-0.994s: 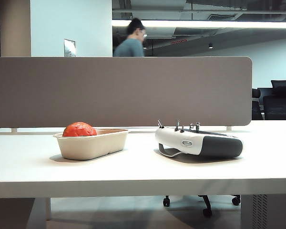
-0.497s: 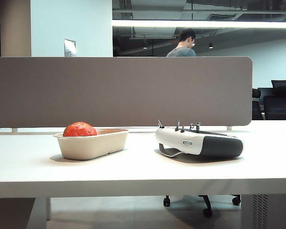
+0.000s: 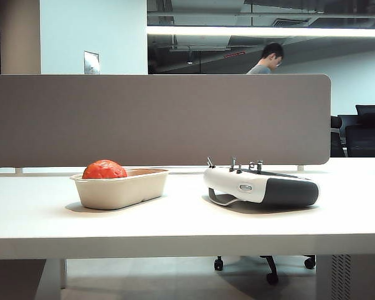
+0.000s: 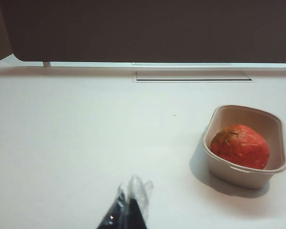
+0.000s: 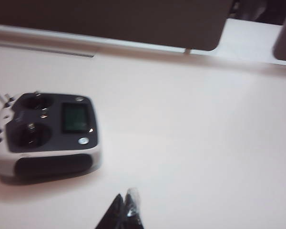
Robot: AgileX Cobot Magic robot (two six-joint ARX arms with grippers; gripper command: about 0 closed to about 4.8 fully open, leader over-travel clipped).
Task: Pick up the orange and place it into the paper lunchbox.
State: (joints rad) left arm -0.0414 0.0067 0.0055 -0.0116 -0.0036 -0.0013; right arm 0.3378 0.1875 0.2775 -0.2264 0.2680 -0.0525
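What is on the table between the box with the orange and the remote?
Nothing: the exterior view shows only bare white table between the paper lunchbox, which holds the orange, and the remote controller.

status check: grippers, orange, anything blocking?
Left gripper shut, right gripper shut, both empty above table. Orange sits in lunchbox. Remote beside it, apart; nothing blocking.

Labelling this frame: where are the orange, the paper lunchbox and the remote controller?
orange point(image 4: 240, 145): left wrist view, middle of its bumpy skin.
paper lunchbox point(image 3: 122, 190): exterior view, front side wall.
remote controller point(image 5: 76, 118): right wrist view, its screen.
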